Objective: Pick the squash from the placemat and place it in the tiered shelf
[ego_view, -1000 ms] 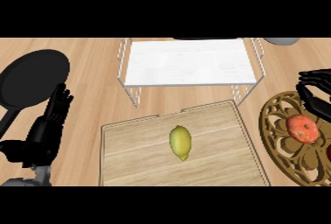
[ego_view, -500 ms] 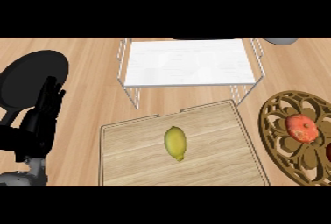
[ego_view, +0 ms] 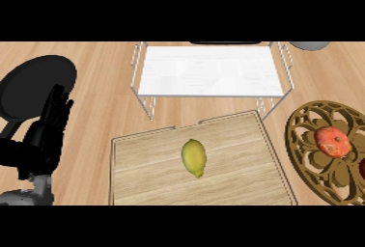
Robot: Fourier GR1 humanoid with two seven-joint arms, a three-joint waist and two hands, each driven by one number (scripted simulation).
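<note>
Right hand had left the 3 o'clock edge, out of view. Left hand rested at 9 o'clock, fingers straight, empty. Squash lay untouched on placemat.

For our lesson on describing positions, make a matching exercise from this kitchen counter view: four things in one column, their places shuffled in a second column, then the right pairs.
Things
1. squash
2. tiered shelf
3. red fruit
4. left hand

Places
A. on the openwork brown dish at the right edge
B. lying on the placemat
C. at the view's left side, fingers up
D. beyond the placemat, top centre

Pairs: 1-B, 2-D, 3-A, 4-C
</note>
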